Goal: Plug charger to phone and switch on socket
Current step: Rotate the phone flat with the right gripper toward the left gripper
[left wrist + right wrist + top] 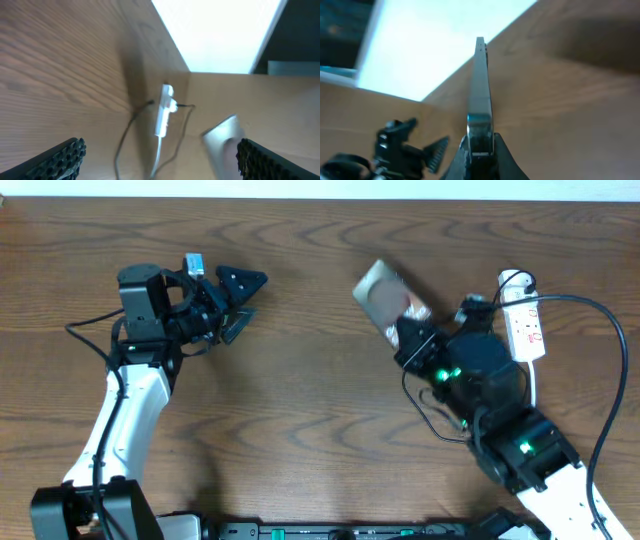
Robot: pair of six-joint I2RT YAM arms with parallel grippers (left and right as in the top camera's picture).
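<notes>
My right gripper [408,332] is shut on the phone [382,292], a flat grey slab held tilted off the table at centre right. In the right wrist view the phone [480,90] stands edge-on between the fingers [481,150]. The white socket strip [526,328] with red marks lies right of the right arm. A thin black charger cable [432,420] loops under that arm; its connector tip shows in the left wrist view. My left gripper [237,302] is open and empty at far left. The left wrist view shows the strip [162,117], the phone [222,142] and open fingers [160,162].
A thicker black cable [612,370] arcs from the right gripper's camera round the right side. The strip's white cord [514,278] runs straight from its near end. The table's far edge [320,198] runs along the top. My left gripper [405,147] shows in the right wrist view.
</notes>
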